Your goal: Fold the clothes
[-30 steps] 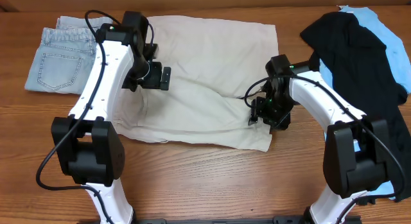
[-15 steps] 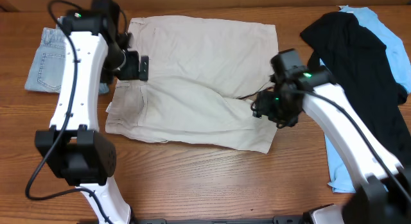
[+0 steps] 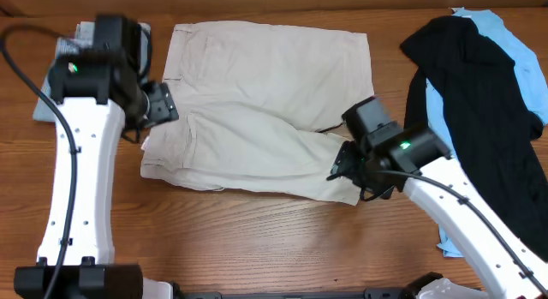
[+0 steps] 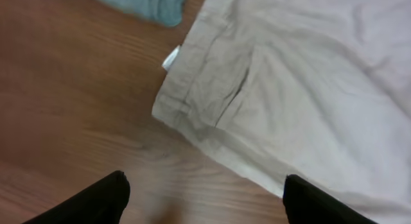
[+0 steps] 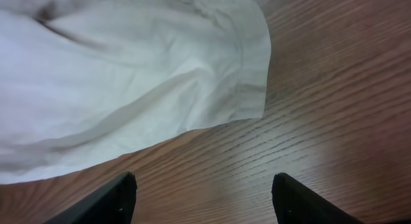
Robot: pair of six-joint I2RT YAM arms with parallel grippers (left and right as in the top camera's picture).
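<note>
Left claw [image 4: 205, 189] moved off shorts [image 3: 265, 85] to waistband [image 4: 192, 102], 9 o'clock; right claw [image 5: 202, 185] shifted to hem [image 5: 253, 63], 5 o'clock. Both wide, empty.

On the table [image 3: 257, 239], the shorts [image 3: 265, 102] lie spread at the centre. Folded jeans [image 3: 43, 106] sit near them to the left. Far right, 1 top [image 3: 479, 85] lies over a second top [image 3: 514, 42]. The left gripper [image 3: 163, 106] hangs at the shorts' left edge, the right gripper [image 3: 342, 166] over their near right corner.
</note>
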